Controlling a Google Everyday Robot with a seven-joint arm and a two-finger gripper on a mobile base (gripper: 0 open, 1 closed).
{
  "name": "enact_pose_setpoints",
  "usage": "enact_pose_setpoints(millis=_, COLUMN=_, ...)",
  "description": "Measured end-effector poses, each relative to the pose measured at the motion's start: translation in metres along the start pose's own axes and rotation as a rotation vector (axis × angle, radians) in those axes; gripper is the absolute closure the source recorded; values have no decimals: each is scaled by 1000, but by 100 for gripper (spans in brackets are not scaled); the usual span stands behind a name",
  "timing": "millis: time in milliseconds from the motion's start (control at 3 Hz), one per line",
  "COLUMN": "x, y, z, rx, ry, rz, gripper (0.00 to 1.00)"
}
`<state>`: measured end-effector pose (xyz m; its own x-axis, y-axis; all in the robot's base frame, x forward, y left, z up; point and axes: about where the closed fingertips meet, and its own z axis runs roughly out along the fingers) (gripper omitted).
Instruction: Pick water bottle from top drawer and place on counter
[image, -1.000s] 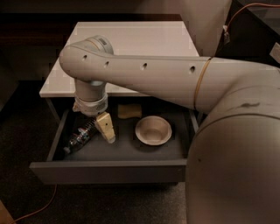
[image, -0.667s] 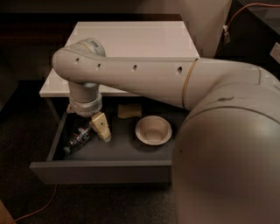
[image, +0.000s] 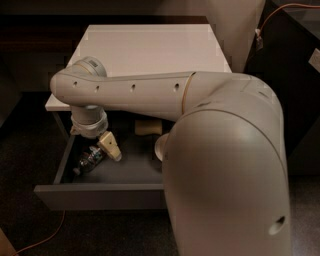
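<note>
Now the arm has swung left, hiding most of the bowl (image: 159, 148). Nearest, the top drawer (image: 100, 196) stands open with the water bottle (image: 90, 159) lying inside on the left. The gripper (image: 108, 148) hangs just beside it; I cannot tell if it grips. It looks like the reaching step, and next it must close around the bottle. Behind is the counter (image: 150, 50). No words can be read.

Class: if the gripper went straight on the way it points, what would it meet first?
Probably the top drawer floor, beside the water bottle; the gripper points down into the drawer. Depth is unclear; it may graze the bottle.
</note>
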<state>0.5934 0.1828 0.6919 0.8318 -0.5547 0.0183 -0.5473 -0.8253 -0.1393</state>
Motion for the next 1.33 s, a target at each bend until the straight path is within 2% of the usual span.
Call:
enact_pose_setpoints(millis=667, x=-3, y=-8, z=42, rx=-44, ry=8, rz=-30, gripper=0)
enact_pose_setpoints(millis=1000, x=-4, y=-8, z=46, rx=-54, ry=10, rz=-30, gripper=0)
enact_pose_setpoints(millis=1333, x=-4, y=-9, z=44, rx=-55, ry=10, rz=-30, gripper=15)
